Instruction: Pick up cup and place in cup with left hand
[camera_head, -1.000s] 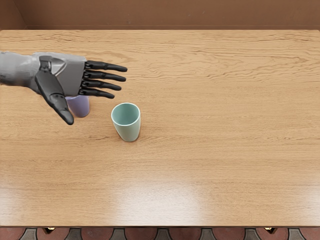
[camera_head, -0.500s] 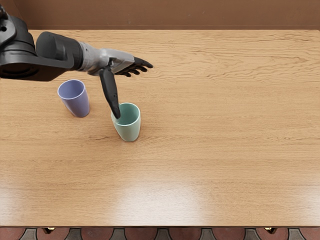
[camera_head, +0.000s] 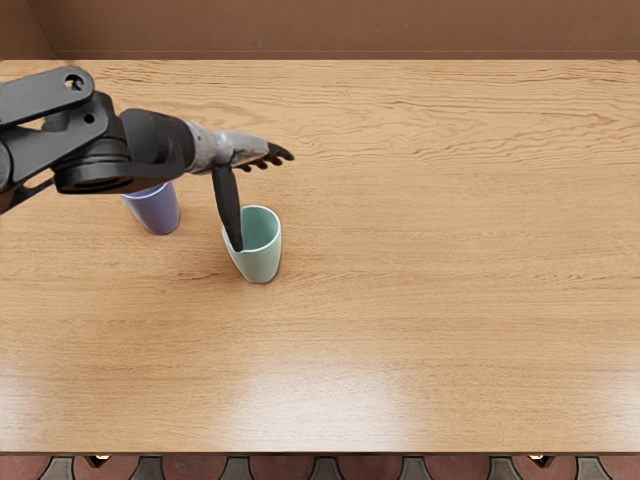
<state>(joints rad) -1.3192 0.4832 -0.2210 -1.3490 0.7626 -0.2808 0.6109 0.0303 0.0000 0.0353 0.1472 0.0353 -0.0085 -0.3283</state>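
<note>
Along the bottom of the frame runs the near edge of the wooden table (camera_head: 470, 330). Left of centre, the mint-green tumbler-shaped cup (camera_head: 259, 264) stands upright on the wood, its mouth facing up. Farther up and to the left is the violet-blue cup (camera_head: 158, 212), also upright, its upper part mostly covered by the arm (camera_head: 152, 137) that enters from the left edge. The left hand (camera_head: 238, 150) is above the green cup in the picture, fingers (camera_head: 282, 153) held out straight and thumb (camera_head: 228, 203) spread wide from them, grasping nothing. The thumb's tip overlaps the green cup's left rim; it may be touching, but the angle makes that hard to judge. Across the top is a brown surface (camera_head: 350, 30).
</note>
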